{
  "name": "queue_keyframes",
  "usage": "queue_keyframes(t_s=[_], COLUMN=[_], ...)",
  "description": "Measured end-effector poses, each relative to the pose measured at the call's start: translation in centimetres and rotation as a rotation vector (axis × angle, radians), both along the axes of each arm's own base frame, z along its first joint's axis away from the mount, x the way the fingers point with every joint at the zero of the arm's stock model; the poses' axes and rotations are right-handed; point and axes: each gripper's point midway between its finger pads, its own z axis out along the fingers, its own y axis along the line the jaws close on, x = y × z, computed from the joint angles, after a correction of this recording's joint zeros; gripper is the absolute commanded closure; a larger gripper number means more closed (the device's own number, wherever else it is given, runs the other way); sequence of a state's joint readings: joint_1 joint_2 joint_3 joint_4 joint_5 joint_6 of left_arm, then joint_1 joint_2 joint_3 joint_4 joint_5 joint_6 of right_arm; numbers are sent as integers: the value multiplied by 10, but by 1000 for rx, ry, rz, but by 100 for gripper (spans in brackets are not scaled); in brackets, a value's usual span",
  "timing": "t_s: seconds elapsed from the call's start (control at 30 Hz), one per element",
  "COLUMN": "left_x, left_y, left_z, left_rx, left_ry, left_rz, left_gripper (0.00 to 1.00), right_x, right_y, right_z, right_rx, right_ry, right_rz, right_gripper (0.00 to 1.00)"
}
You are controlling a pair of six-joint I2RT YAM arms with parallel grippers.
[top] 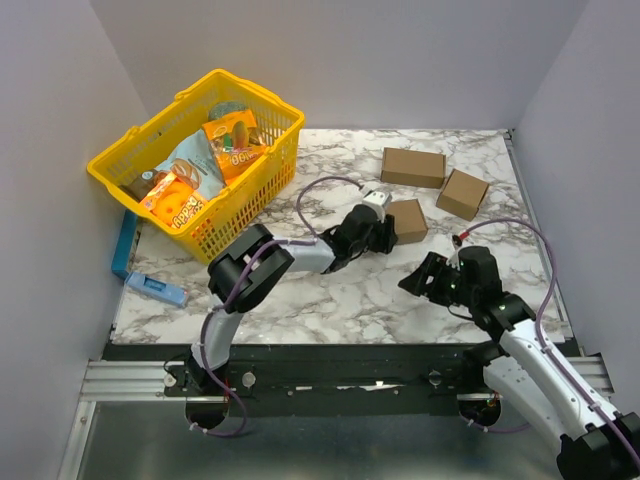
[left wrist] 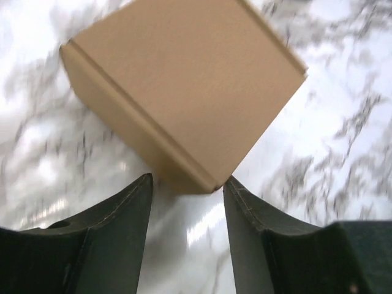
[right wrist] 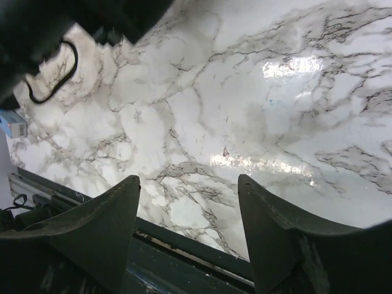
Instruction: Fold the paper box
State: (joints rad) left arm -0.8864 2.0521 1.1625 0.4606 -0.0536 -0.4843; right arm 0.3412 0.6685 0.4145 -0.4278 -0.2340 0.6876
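The left claw (left wrist: 187, 195) is sitting partly open. One corner of the small brown cardboard paper box (left wrist: 184, 92) is poking in at its two dark fingertips, but the claw is not squeezing it. The right claw (right wrist: 188, 184) is hanging wide open over the white marble table (right wrist: 245, 92), holding nothing.

Three brown boxes are lying on the table: the paper box, one long brown cardboard box (top: 412, 167) and one squarish brown cardboard box (top: 462, 193). One yellow plastic basket (top: 130, 165) is holding snack packs.

The paper box is sitting near the middle of the table, folded shut, showing a flat top and a crease along one edge.
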Motion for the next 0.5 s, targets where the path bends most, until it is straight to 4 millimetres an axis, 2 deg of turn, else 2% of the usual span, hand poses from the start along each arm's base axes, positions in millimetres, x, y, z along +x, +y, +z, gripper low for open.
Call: queue_keyframes(t_s=[0.03,0.1,0.13,0.17,0.2,0.27,0.4,0.5], left_x=[14,31,34,35,33,25,1,1], left_y=[-10,-23,-26,-27,-25,-15,24,64], left_z=[6,16,20,25,29,35,55,97], left_rx=[-20,-53,-65,-75,-80,-81,-47,-50], left_ry=[-14,-38,-48,-59,-70,-84,-113,-163], left_rz=[-9,-25,-31,-37,-42,-45,-32,47], left_gripper=[39,34,24,20,17,11,7,3], right_x=[1,4,5,6,8,13,23,37], right_y=[-1,-3,-4,-6,-7,-8,-8,-10], right_z=[1,4,5,7,9,13,16,22], right_rx=[-6,-18,-24,-33,-39,-56,-92,-126], right_ry=[-5,-18,-23,-30,-39,-57,-61,-70], right_rz=[-7,-14,-18,-21,-22,-22,-10,-14], right_gripper=[25,15,12,5,3,0,0,0])
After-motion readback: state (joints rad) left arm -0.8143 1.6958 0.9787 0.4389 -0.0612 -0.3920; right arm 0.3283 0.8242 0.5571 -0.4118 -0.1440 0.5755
